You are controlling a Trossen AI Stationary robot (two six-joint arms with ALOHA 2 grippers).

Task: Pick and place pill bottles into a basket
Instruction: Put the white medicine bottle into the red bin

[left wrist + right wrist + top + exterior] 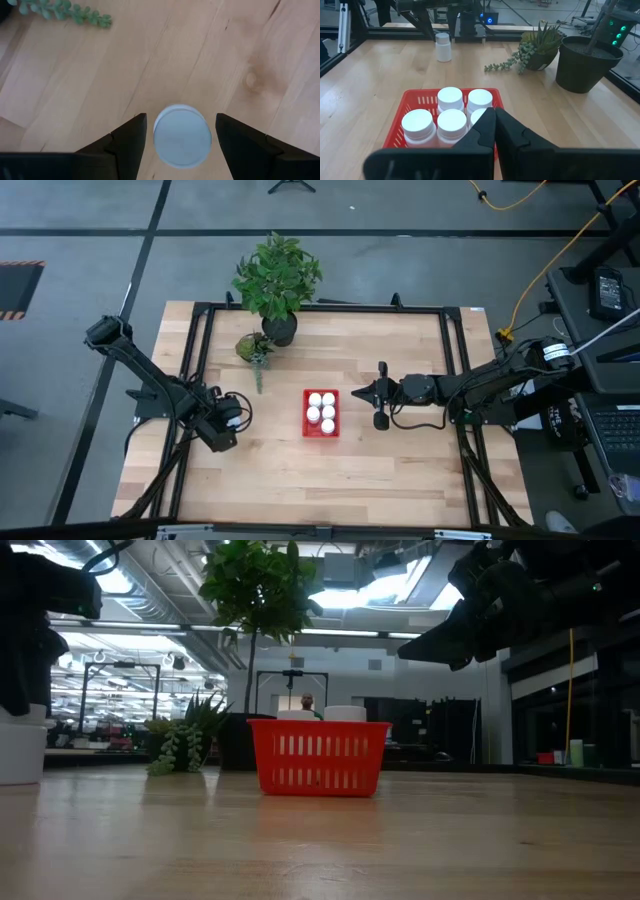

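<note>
Pill bottles are nearly all in the basket (pixel 415 107): five white caps (pixel 451 121) are showing inside it in the right wrist view, and the sixth bottle (pixel 181 135) is standing on the table (pixel 400 470) directly below the left gripper (pixel 180 137), between its two spread fingers (pixel 127 142). That gripper is hovering over the cap with a clear gap on each side, holding nothing yet.

The step in hand looks like the grasp of this last bottle. To do it well, the left gripper is best lowered straight down with the cap kept centred between the fingers, so that neither one nudges the upright bottle over, and closed on the body below the cap rather than on the cap edge.

The right gripper (pixel 494 120) is waiting just beside the basket with its fingers pressed together and empty. Judging from the caps, the free slot is the basket corner nearest the left gripper, so the carry should be aiming there.
</note>
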